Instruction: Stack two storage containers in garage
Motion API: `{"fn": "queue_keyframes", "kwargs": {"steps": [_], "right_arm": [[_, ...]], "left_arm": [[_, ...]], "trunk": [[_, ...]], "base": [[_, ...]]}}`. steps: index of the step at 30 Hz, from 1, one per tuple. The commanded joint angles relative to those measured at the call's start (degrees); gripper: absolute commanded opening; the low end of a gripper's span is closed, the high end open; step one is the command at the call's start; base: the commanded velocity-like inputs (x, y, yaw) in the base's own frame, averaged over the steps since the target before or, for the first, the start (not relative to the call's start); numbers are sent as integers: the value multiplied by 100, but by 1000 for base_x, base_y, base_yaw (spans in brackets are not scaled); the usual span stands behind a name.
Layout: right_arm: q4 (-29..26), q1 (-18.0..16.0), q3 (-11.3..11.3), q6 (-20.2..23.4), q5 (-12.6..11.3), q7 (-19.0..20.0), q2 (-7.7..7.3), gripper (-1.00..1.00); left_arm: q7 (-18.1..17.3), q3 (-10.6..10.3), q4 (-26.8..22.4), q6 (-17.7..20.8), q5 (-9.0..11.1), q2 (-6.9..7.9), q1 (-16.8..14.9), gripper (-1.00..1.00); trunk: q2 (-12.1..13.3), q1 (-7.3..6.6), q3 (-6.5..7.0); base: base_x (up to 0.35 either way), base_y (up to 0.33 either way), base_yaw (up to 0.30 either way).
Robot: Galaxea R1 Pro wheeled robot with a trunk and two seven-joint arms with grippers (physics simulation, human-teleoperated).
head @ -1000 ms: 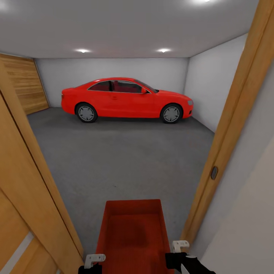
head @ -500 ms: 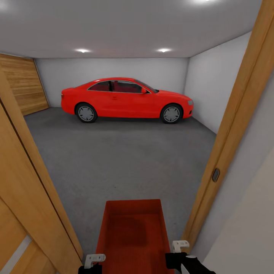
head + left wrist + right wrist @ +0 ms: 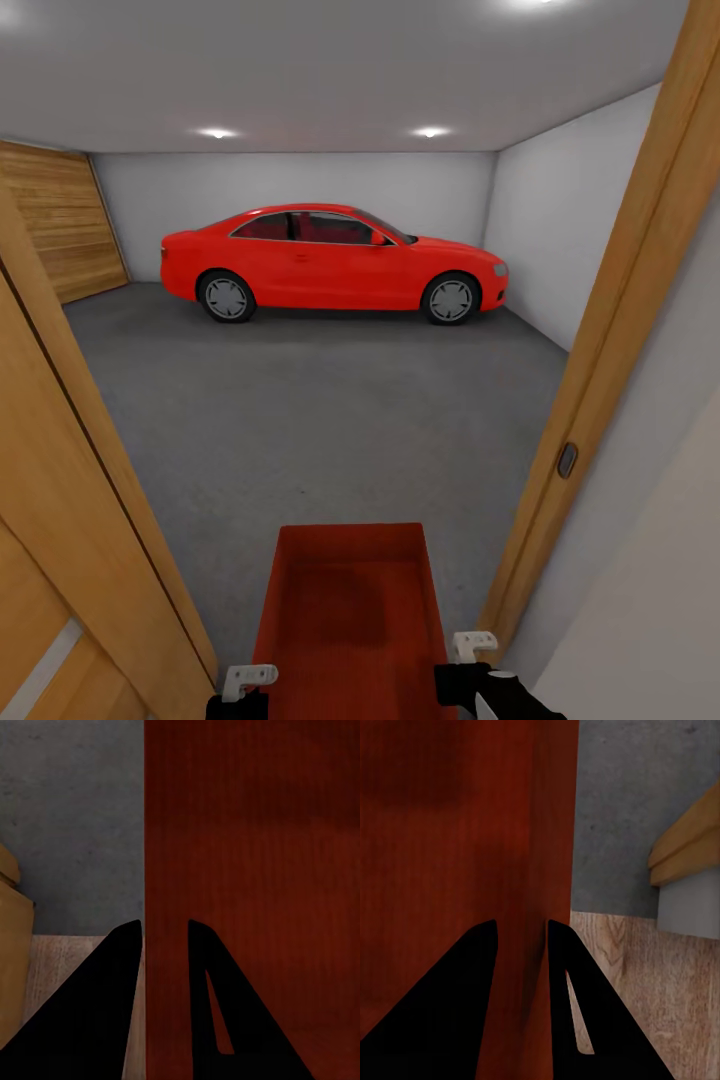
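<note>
While the robot stands at the threshold of the garage, the head view looks through a wooden door frame (image 3: 610, 330) onto the dark grey concrete floor (image 3: 320, 420), with a red coupé (image 3: 335, 262) parked side-on against the far pale wall and a wood-panelled garage door (image 3: 62, 225) at the far left. One orange-red storage container (image 3: 350, 620) is carried low in front of the trunk, open top upward, its far end projecting over the concrete. The left gripper (image 3: 243, 688) and the right gripper (image 3: 470, 660) sit at its two long sides, near the end closest to the robot.

In the left wrist view, the left gripper (image 3: 165, 945) straddles the container's thin side wall (image 3: 145, 832), one dark finger outside and one inside the bin, the jaws narrowed onto the wall. In the right wrist view, the right gripper (image 3: 521, 941) clamps the opposite wall (image 3: 561, 817) in the same manner. Beneath both, light wood plank flooring (image 3: 645, 982) meets the concrete, so the arms appear to lie right at the doorway.

Judged step: transport of a container into the garage, with no placement yet made. The next move appears to call for driving straight forward between the jambs, keeping the bin level and clear of the frame, then lowering it onto open concrete well short of the car.
</note>
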Motion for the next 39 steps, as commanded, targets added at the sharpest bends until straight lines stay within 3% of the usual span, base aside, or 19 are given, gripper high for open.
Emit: {"fn": "queue_keyframes", "kwargs": {"steps": [1, 18, 28, 29, 39], "right_arm": [[-24, -4, 41, 34, -37, 8, -35, -100], [-24, -4, 12, 34, -7, 5, -29, -100], [-24, -4, 120, 34, -74, 5, -42, -100], [-24, -4, 120, 34, -74, 4, -59, -100], [-24, -4, 120, 34, -74, 4, -59, -100]], "left_arm": [[12, -24, 14, -23, 47, 32, -4, -100], [12, -26, 15, -55, 47, 39, -3, -100], [12, -24, 21, -167, 47, 27, -4, -100], [12, -24, 21, -195, 47, 90, -5, -100], [11, -24, 26, -202, 47, 93, -9, -100]], "trunk": [[-4, 0, -6], [-4, 0, -6], [-4, 0, -6], [-4, 0, -6], [-4, 0, -6]], "base": [[0, 0, 0], [0, 0, 0], [0, 0, 0], [0, 0, 0], [2, 0, 0]]}}
